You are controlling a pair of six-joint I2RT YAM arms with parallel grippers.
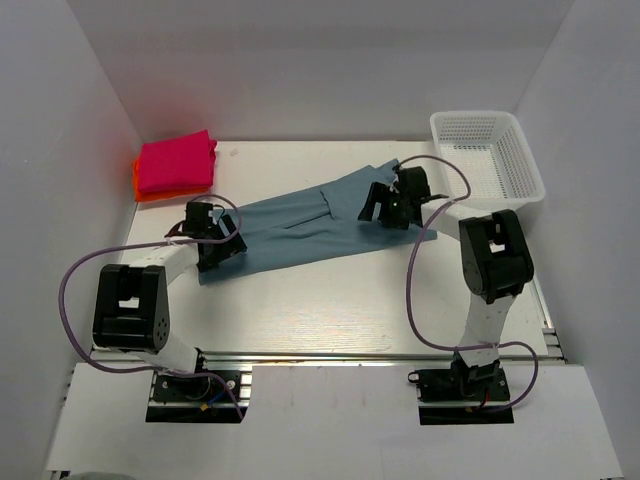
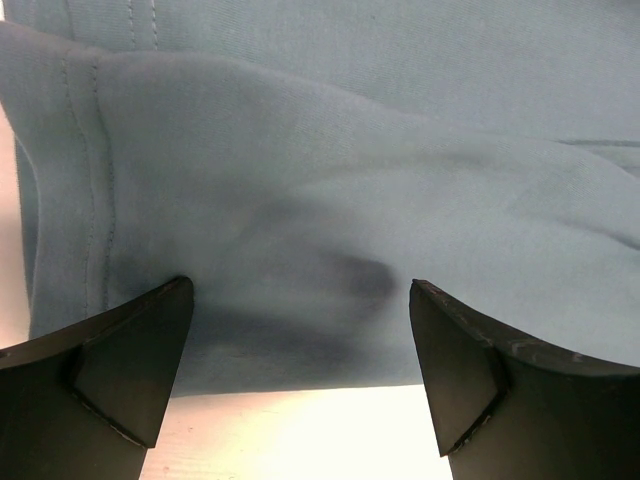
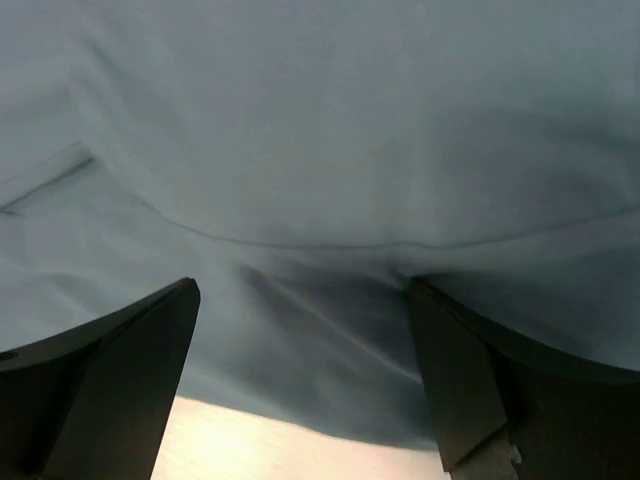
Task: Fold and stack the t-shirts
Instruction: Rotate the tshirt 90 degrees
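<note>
The teal-blue t-shirt [image 1: 300,225] lies as a long folded band running diagonally across the middle of the table. My left gripper [image 1: 216,254] is open at the shirt's near-left end. In the left wrist view its jaws [image 2: 300,290] stand wide apart over the shirt's hemmed edge [image 2: 330,200]. My right gripper [image 1: 382,207] is open over the shirt's far-right end, and in the right wrist view [image 3: 300,290] the fabric [image 3: 330,150] fills the space beyond the spread jaws. The magenta-pink t-shirt [image 1: 177,160] lies folded on top of the orange-red t-shirt [image 1: 143,188] at the back left.
A white mesh basket [image 1: 520,165] stands at the back right corner. White walls close in the table on the left, back and right. Purple cables loop from both arms over the table.
</note>
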